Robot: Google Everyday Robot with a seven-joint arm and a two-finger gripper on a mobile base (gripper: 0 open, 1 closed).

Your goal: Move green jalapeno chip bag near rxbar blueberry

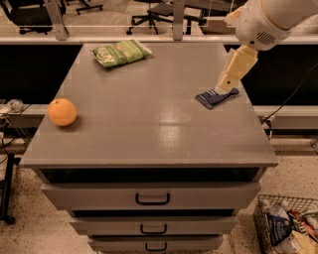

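Observation:
The green jalapeno chip bag (120, 52) lies flat at the far left of the grey cabinet top (149, 124). The rxbar blueberry (216, 97), a small dark blue bar, lies near the right edge. My arm comes in from the upper right, and my gripper (227, 83) hangs high above the top, near the blue bar. It is far from the green bag and holds nothing that I can see.
An orange fruit (62, 111) sits near the left edge of the top. Drawers (151, 197) run below the front edge. A wire basket of packets (288, 225) stands on the floor at lower right. Office chairs (159, 12) stand behind.

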